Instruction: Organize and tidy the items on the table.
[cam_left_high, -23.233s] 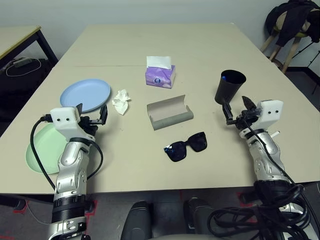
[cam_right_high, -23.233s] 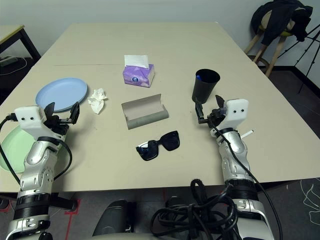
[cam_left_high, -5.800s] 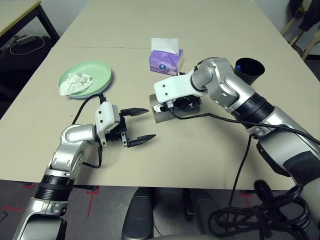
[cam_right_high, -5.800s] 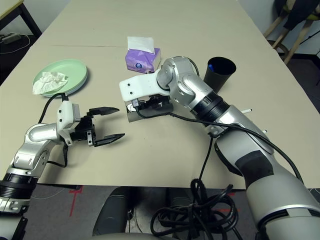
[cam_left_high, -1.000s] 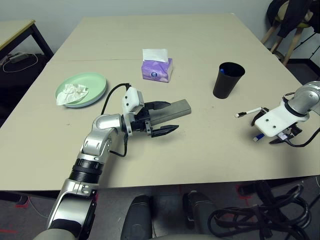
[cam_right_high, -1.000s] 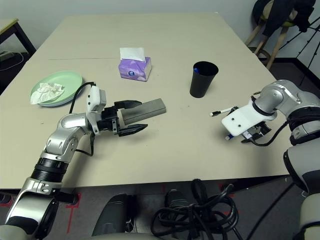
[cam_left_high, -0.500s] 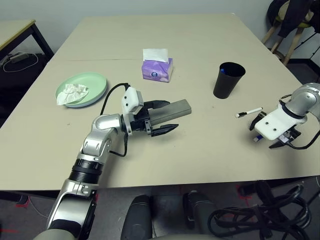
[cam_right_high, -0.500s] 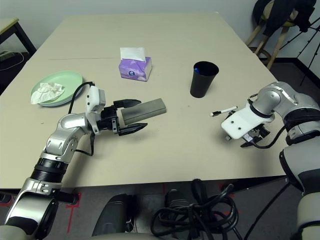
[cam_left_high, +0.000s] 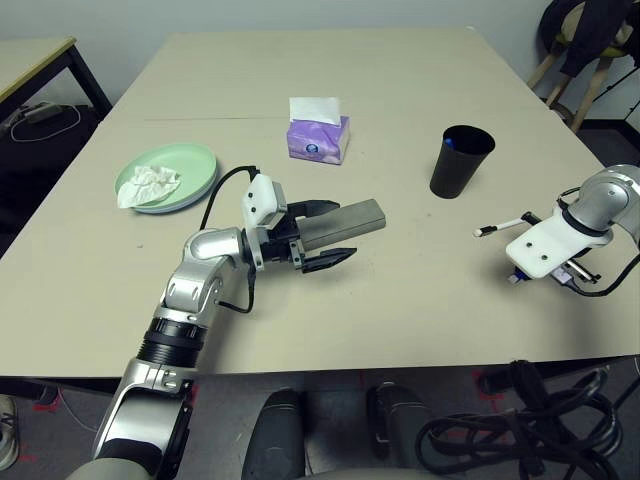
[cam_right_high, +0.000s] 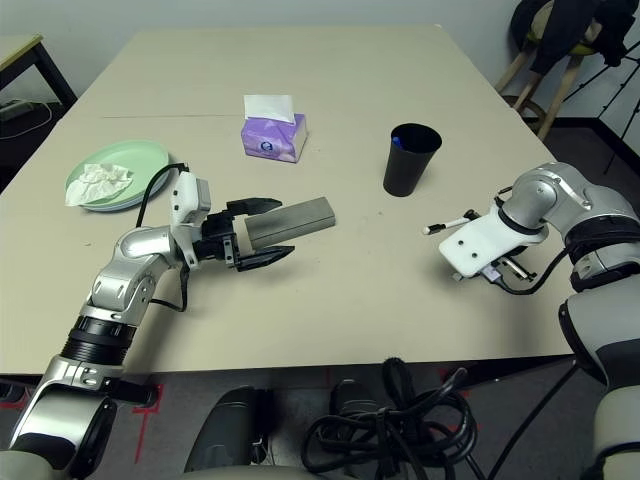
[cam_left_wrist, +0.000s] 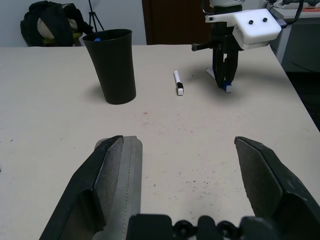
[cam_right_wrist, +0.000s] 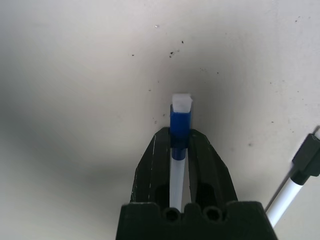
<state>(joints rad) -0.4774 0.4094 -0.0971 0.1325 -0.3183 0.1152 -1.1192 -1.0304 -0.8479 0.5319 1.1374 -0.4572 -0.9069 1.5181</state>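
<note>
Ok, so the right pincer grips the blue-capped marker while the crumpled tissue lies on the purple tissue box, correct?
Not quite: the crumpled tissue lies on the mint green plate, as the left eye view shows.

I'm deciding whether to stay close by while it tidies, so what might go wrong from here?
The blue-capped marker is pinched near its cap end in the right gripper, so it might swivel or slip when lifted. The black-capped marker lies close beside it and could get nudged. The open left gripper has the glasses case between its fingers and might knock it askew.
</note>
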